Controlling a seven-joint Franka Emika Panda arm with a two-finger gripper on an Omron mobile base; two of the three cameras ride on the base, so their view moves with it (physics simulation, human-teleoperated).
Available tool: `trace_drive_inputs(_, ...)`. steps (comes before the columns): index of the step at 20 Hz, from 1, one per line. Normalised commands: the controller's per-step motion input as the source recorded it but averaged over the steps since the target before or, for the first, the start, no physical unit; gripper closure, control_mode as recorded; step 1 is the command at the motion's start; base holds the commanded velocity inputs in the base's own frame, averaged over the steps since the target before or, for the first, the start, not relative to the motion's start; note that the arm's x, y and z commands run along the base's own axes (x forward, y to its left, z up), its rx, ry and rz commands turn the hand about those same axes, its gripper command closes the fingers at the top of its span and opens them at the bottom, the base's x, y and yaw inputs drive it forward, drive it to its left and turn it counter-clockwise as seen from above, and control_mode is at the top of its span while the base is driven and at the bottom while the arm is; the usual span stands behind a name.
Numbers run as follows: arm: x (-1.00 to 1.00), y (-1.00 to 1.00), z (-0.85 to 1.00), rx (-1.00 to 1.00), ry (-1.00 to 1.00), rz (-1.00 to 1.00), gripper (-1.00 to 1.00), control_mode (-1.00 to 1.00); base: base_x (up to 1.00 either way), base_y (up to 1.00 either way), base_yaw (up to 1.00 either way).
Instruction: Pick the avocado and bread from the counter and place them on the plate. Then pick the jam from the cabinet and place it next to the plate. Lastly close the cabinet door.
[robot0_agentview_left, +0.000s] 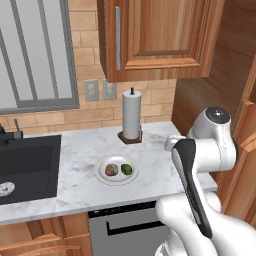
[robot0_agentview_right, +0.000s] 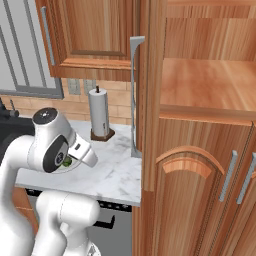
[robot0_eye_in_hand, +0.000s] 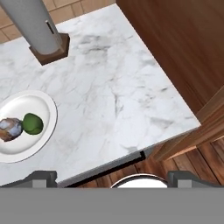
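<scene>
The white plate (robot0_agentview_left: 101, 166) lies on the marble counter (robot0_agentview_left: 80, 145) in front of the paper towel stand. On it sit the brown bread (robot0_agentview_left: 111, 170) and, to its right, the green avocado (robot0_agentview_left: 126, 169). In the hand view the plate (robot0_eye_in_hand: 46, 105) is at the left edge with the avocado (robot0_eye_in_hand: 33, 124) and the bread (robot0_eye_in_hand: 9, 129) side by side. My gripper (robot0_eye_in_hand: 113, 178) hovers open and empty above the counter's front edge, right of the plate. The tall cabinet (robot0_agentview_right: 200, 165) stands right of the counter, its upper door (robot0_agentview_right: 135, 90) swung open. The jam is out of view.
A paper towel roll (robot0_agentview_left: 132, 116) on a wooden stand sits behind the plate. A dark sink (robot0_agentview_left: 25, 167) takes up the counter's left. A wall cupboard (robot0_agentview_left: 155, 35) hangs overhead. The open cabinet's bare wooden shelf (robot0_agentview_right: 210, 85) shows at upper right.
</scene>
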Motion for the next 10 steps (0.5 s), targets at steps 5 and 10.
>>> trace_drive_inputs(5, -0.19, -0.01, 0.0, 0.0, -0.03, 0.0, -1.0, -1.0, 0.0, 0.0, 0.0)
trace_drive_inputs(10, -0.06, -0.09, 0.0, 0.0, 0.0, 0.0, -1.0, -1.0, 0.0, 0.0, 0.0)
